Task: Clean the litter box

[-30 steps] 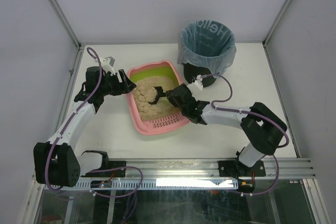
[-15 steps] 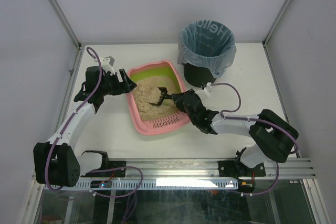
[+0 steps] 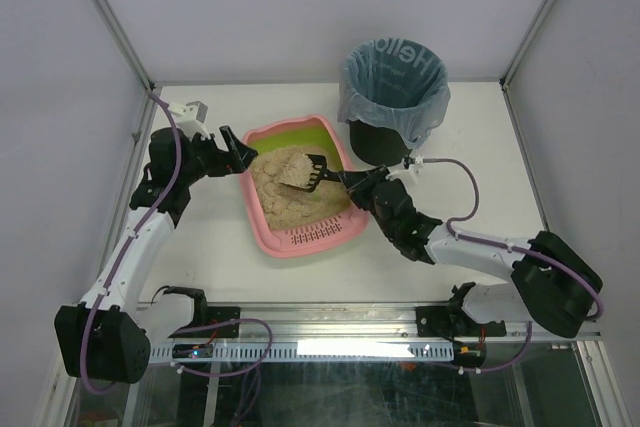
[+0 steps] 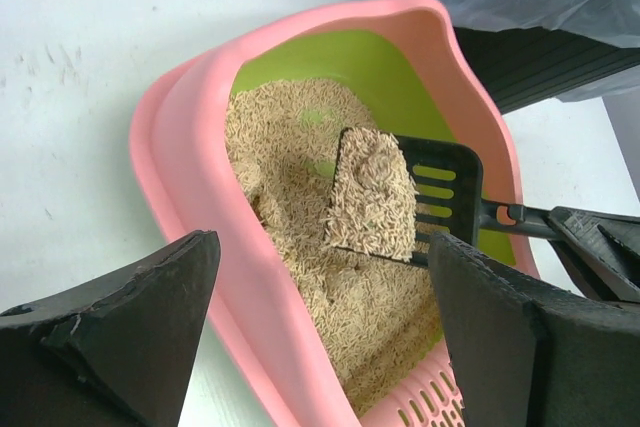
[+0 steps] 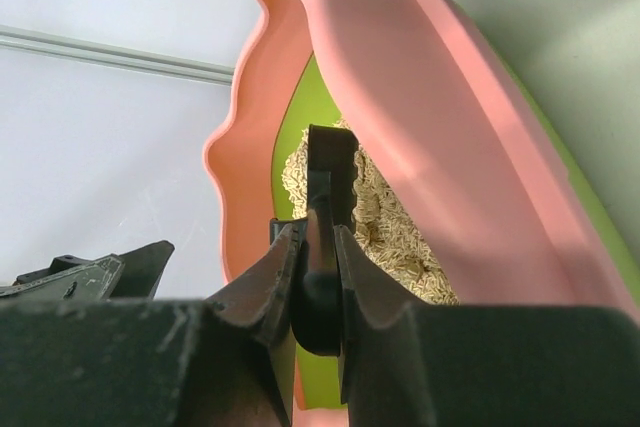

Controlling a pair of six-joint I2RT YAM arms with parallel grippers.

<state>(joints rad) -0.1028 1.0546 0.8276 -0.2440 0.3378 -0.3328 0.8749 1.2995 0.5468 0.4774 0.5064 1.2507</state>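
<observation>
From above, the litter box (image 3: pixel 262 230) lies flat on the white table (image 3: pixel 480 147). A black bin (image 3: pixel 383 145) lined with a blue bag stands just beyond the box's far right corner. The left gripper (image 3: pixel 232 152) sits at the box's far left corner. The right gripper (image 3: pixel 350 184) is at the box's right wall, reaching a black slotted scoop (image 3: pixel 308 174) over the box's middle.

The left wrist view shows the left jaws spread wide and empty, with the box's left rim seen between them. Over the box's centre the scoop carries a heap of beige litter (image 4: pixel 370 197) and looks raised off the bed.

In the right wrist view the fingers (image 5: pixel 275 277) are clenched on the scoop's handle, and the box's right rim curves just ahead.

The box is probably a stiff, smooth plastic shell — light in itself, but weighted by loose litter that would slide if the box were tipped. The rolled pink rim on the left wall looks the best place to pinch it — kept level and gripped firmly, since the plastic is likely slippery.
</observation>
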